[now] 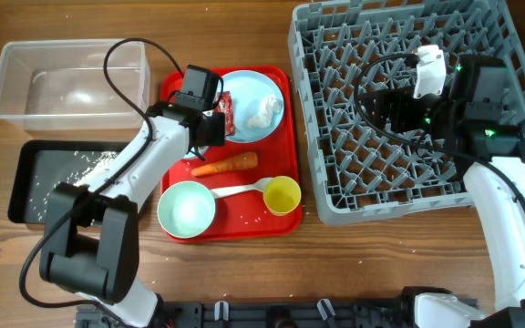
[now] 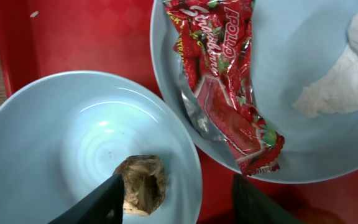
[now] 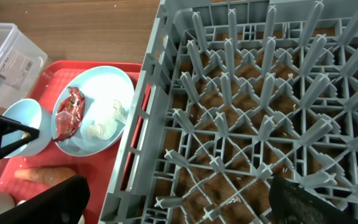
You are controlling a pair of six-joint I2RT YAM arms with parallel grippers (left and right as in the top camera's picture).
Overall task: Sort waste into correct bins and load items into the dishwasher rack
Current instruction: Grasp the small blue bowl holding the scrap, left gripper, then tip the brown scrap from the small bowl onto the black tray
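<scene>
My left gripper [image 1: 210, 126] [image 2: 179, 205] is open low over a pale blue bowl [image 2: 73, 143]; a small brown lump [image 2: 143, 183] lies in the bowl against the left finger. Beside it, the pale blue plate [image 1: 255, 128] [image 2: 303, 137] holds a red snack wrapper [image 1: 226, 114] [image 2: 229, 87] and a crumpled white tissue [image 1: 264, 111] [image 2: 347, 74]. On the red serving tray [image 1: 276, 219] lie an orange carrot [image 1: 226, 164], a second bowl [image 1: 187, 208], a white spoon [image 1: 240, 189] and a yellow cup [image 1: 282, 195]. My right gripper [image 1: 392, 111] [image 3: 182, 205] is open and empty over the grey rack [image 1: 399, 196] [image 3: 278, 124].
The clear tub [image 1: 71, 82] stands at the back left. The black tray [image 1: 35, 196] sits in front of it, with white rice grains [image 1: 89, 159] scattered in it. In the right wrist view the rack's wall stands close to the red tray's right edge.
</scene>
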